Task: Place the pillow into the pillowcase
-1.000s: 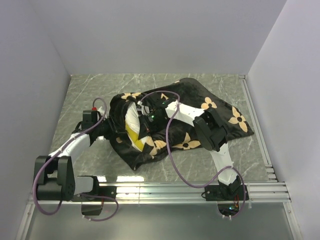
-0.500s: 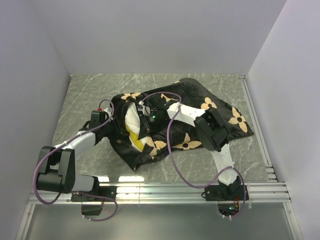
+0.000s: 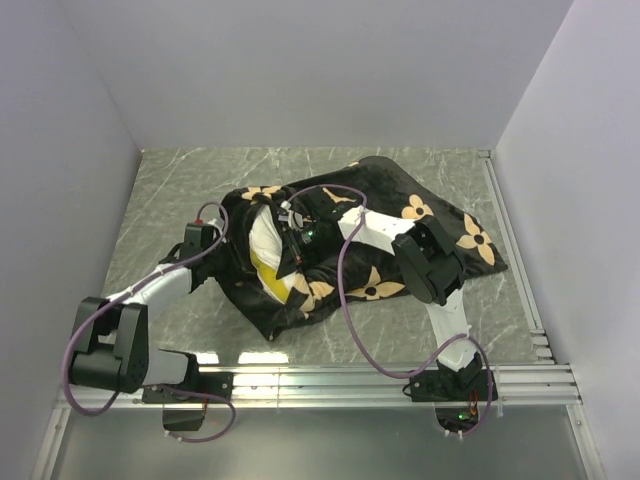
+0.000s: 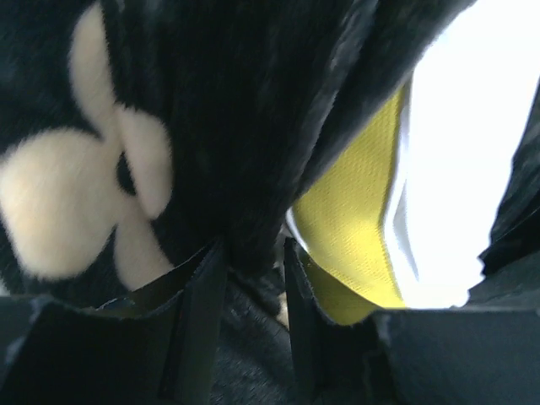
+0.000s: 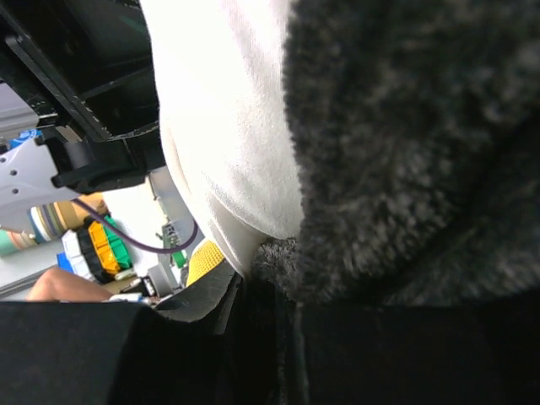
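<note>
pillow (image 3: 264, 243) mostly hidden inside pillowcase (image 3: 400, 200); only a white-yellow sliver shows. right gripper (image 3: 290, 232) tips buried in fabric, closure unclear. left wrist view clear.

The pillow (image 3: 265, 243) lies partly inside the pillowcase (image 3: 392, 192); table (image 3: 180, 180) beneath.

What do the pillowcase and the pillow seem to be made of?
The pillowcase: probably plush, velvety fabric, since its black pile looks fuzzy and matte. The pillow: likely smooth white cloth, with a yellow band of fine knit-like texture.

Left hand (image 4: 249, 261) partly open; right hand's (image 3: 289, 234) grip unclear.
</note>
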Robot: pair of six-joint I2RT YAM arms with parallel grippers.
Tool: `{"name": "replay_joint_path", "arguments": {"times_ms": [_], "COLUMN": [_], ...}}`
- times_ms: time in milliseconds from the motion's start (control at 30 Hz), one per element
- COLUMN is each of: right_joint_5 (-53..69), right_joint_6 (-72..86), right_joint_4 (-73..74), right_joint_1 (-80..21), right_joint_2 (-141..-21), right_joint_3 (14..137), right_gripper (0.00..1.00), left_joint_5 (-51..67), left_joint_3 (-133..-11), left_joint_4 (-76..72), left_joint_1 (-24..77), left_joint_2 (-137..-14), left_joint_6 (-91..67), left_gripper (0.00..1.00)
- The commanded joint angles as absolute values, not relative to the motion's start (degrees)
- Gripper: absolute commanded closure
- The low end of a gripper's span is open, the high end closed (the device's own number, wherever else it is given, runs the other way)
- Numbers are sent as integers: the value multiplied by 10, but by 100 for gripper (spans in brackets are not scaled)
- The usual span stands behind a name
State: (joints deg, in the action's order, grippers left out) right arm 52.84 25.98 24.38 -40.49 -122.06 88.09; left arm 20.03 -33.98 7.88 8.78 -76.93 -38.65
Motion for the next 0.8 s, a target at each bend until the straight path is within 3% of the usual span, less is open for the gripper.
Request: {"name": "replay_joint_path", "arguments": {"times_ms": [0,267,533,633,767], "right_joint_5": [585,591,597,606,625], "right_joint_6": [275,278,276,281,304], "right_joint_4": [233,228,228,220,194], "right_joint_1": [-410,-410,-411,-412,-413], "right_joint_2": [-1179,-1177,-1174,-1172,-1165], "right_joint_3": [878,877,872,869,860], "right_gripper": [100,100,100,100,100], "left_joint_5": [177,165,201,161,108], "left_joint_3": [-325,-358,-373,-374,-393], "left_joint_4": [120,99,34,41,76], "left_joint_1": [93,97,147,166,171], "left_joint_2": [-741,-795,-804,-811,-870], "left_joint_6": [-388,-378,-390,-392,-391], "left_gripper": [62,56,39,33,36]}}
